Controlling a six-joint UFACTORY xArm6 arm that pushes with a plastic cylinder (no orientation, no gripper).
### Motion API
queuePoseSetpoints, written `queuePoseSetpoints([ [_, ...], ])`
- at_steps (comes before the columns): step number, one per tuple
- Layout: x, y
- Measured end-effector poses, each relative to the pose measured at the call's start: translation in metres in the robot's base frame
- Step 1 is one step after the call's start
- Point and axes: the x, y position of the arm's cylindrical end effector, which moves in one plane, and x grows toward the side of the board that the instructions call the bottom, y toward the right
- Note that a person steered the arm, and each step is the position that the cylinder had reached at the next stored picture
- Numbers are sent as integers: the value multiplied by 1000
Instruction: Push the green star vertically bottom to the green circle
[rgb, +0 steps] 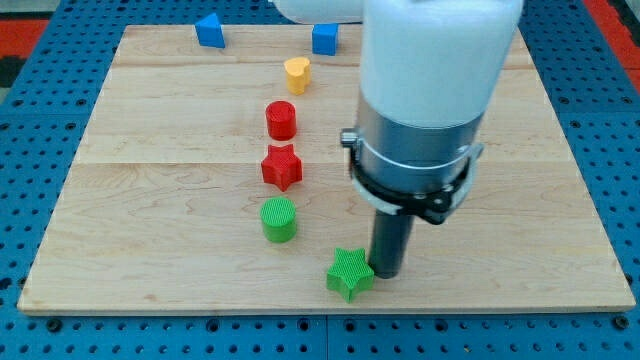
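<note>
1. Near the view's bottom of the pale wooden board (160, 150), the green ribbed plastic star (349, 273) is lying right of and below the green ribbed plastic cylinder (279, 219)
2. My tip (387, 274), a jawless rod holding nothing, is touching the star's right side

The red star (282, 167) serves as landmark on the wooden bench (150, 200). Just above it, toward the view's top, stands the red cylinder (281, 120), apart from it. Higher again and slightly to the view's right sits the yellow heart (297, 74). Farther up and right of the star is a blue block (324, 39), its shape partly hidden. Far up and left, near the bench's top edge, lies another blue block (209, 31).
</note>
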Motion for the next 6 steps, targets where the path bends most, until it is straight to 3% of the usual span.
queuePoseSetpoints([
  [1, 4, 23],
  [3, 5, -63],
  [6, 4, -57],
])
